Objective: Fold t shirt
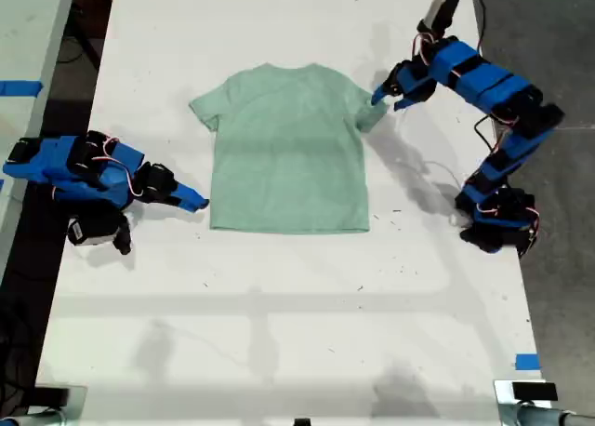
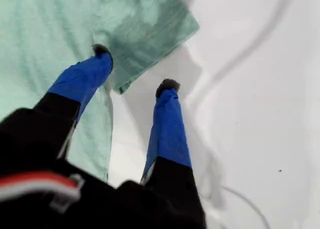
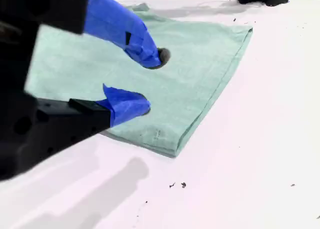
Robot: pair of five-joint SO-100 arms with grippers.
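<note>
- T shirt (image 1: 288,152): lies flat and face-up on the white desk (image 1: 279,324), neck toward the exterior view's top, both sleeves spread, hem toward the exterior view's bottom. No fold made yet.
- Handling, judged: light, limp cloth; no stiffness, prone to drag and wrinkle on the smooth desk. Not fragile.
- Hold points, judged: sleeve ends and hem corners, where an edge gives a claw finger something to slip under.
- My first claw (image 2: 134,69): parted wide at the sleeve on the exterior view's right. One fingertip (image 2: 101,51) sits over the cloth, the other over bare desk just beside the sleeve edge. Nothing gripped.
- My second claw (image 3: 150,84): moderately parted near the hem corner on the exterior view's left, hovering beside the cloth. Fingertips beside the fabric; contact with the cloth cannot be told. Nothing gripped.
- Risk, judged: pinching one layer only, or pushing the edge away.
</note>
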